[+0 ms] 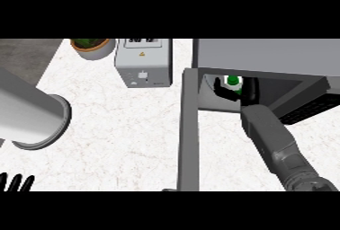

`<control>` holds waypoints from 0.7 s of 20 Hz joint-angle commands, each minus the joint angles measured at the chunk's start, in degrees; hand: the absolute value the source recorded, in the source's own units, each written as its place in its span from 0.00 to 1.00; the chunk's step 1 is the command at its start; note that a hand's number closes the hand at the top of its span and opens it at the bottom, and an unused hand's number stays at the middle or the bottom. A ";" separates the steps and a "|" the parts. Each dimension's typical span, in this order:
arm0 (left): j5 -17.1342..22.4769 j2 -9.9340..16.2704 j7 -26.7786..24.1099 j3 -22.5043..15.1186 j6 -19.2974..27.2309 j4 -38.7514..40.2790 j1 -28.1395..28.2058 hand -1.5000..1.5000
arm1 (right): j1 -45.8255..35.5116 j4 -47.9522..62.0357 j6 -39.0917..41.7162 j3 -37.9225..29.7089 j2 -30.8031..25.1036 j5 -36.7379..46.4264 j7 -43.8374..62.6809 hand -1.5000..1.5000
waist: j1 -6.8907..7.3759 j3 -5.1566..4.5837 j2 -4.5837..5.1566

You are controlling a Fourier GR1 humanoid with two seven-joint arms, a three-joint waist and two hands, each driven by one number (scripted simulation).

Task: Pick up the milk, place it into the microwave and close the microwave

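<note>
The milk (233, 81), white with a green cap, stands inside the open microwave (266, 54) at the upper right. My right hand (250, 91) is reached into the cavity, its black fingers and thumb curled round the milk and hiding most of it. The grey forearm runs down to the lower right edge. The microwave door (189, 134) stands open, seen edge-on as a long grey bar pointing toward me. My left hand (16, 182) rests at the lower left edge, fingers up and straight.
A grey box-shaped appliance (143, 60) stands at the back, left of the microwave. A potted plant (93, 46) is beside it. A large white cylinder (30, 117) lies at the left. White counter (119, 134) lies between cylinder and door.
</note>
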 commanded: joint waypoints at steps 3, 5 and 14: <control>-0.26 -0.01 0.27 -0.92 -0.94 -0.93 0.73 0.00 | -1.85 3.37 -4.72 0.97 -3.67 2.97 -3.76 1.00 | 1.27 0.09 0.44; 0.01 0.78 -0.21 0.26 -1.32 0.67 -0.31 0.00 | -3.25 4.25 -7.73 0.87 -1.96 3.25 -3.30 1.00 | 1.74 0.06 0.57; -0.46 0.92 -0.48 0.89 -0.84 2.19 -2.88 0.00 | -5.11 1.88 -8.72 -3.47 -3.65 0.43 -8.76 1.00 | 2.18 0.14 1.20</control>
